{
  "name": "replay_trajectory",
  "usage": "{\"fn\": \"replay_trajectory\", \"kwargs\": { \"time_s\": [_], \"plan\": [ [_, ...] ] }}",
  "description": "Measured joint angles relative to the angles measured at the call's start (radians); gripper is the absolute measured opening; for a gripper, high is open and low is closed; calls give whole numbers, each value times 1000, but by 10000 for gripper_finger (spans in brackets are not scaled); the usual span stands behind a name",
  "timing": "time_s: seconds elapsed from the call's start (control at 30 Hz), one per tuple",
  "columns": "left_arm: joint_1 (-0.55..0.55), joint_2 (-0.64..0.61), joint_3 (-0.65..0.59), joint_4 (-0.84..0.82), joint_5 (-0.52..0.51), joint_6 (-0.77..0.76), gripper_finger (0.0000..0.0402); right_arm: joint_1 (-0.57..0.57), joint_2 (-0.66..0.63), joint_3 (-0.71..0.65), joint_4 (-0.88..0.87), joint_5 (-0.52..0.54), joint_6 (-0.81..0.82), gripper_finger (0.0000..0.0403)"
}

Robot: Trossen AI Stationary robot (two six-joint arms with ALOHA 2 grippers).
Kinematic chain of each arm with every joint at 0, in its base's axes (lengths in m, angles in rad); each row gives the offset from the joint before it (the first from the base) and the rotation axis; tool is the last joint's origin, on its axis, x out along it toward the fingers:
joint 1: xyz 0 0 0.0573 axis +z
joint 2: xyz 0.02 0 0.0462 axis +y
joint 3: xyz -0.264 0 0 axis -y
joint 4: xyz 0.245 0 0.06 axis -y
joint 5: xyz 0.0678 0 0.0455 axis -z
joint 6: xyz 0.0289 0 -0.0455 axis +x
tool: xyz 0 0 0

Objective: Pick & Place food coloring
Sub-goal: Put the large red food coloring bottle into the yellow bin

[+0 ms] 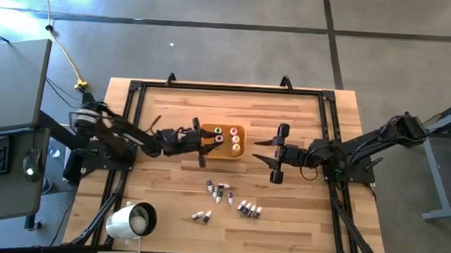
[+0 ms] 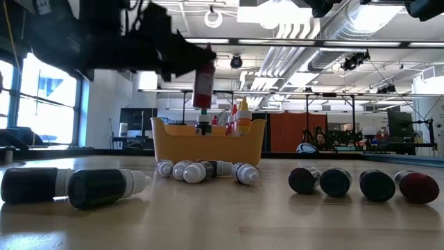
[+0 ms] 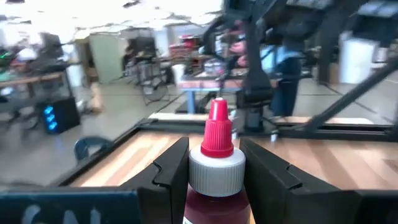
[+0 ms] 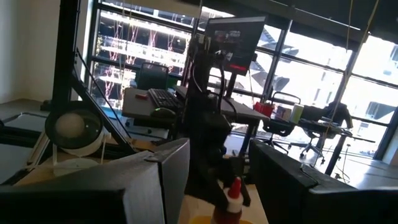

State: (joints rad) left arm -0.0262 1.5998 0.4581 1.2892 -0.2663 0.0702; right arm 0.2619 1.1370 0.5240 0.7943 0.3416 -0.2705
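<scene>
Held upright in mid-air: a red food coloring bottle [image 3: 214,186], white collar and red dropper tip up, pinched between the two dark fingers [image 3: 168,177] of the left gripper [image 1: 207,144]. Seen from table height, hanging just above the orange tray [image 2: 166,142], over its near-left part; from above, just left of the tray's middle.

Standing inside the tray: several more bottles [image 1: 226,139], pale caps up, a yellow one [image 2: 243,118] rising above the rim. Exact count hard to tell, perhaps four.

Lying loose on the wooden table [image 1: 162,185], at 6 o'clock from the tray and well apart from it: a small cluster of bottles [image 1: 220,190]. At 5 o'clock, a tight row of four dark bottles [image 1: 248,210], seen end-on from the low camera, the rightmost reddish [image 2: 418,187]. At 7 o'clock, a pair [image 1: 202,215] lying side by side.

At 3 o'clock from the tray, apart from it: the right gripper [image 1: 278,153], raised, fingers spread wide, holding nothing, pointed toward the tray.

Near the table's front-left corner: a white lamp-like round object [image 1: 132,221].
</scene>
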Motion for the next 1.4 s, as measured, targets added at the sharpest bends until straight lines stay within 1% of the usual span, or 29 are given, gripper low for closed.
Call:
{"fn": "replay_trajectory", "kwargs": {
  "time_s": [0.1, 0.17, 0.27, 0.4, 0.5, 0.57, 0.77, 0.87, 0.97, 1.07, 1.4],
  "plan": [
    [0, 122, 30, 68, -88, -72, 122, 0, 0, 0, -6, 0, 0, 161],
    [0, 199, 53, 121, -141, -82, 122, 0, 0, 0, -11, 0, 0, 161],
    [0, 298, 94, 191, -175, -79, 122, 0, 0, 0, -12, 0, 0, 161],
    [0, 387, 148, 210, -230, -110, 122, 0, 0, 0, -23, 0, 0, 161],
    [0, 427, 165, 206, -273, -129, 122, 0, 0, 0, -41, -3, 0, 161],
    [0, 434, 165, 203, -294, -132, 122, 0, 0, 0, -50, -3, 0, 161],
    [0, 434, 166, 181, -295, -131, 122, 0, 0, 0, -54, -3, 0, 161],
    [0, 434, 166, 135, -295, -131, 122, 0, 0, 0, -54, -4, 0, 161],
    [0, 431, 167, 100, -292, -168, 122, 0, 0, 0, -53, -4, 0, 161],
    [0, 431, 168, 99, -266, -188, 122, 0, 0, 0, -53, -4, 0, 161],
    [0, 432, 167, 102, -264, -191, 122, 0, 0, 0, -50, -4, 0, 161]
  ]
}}
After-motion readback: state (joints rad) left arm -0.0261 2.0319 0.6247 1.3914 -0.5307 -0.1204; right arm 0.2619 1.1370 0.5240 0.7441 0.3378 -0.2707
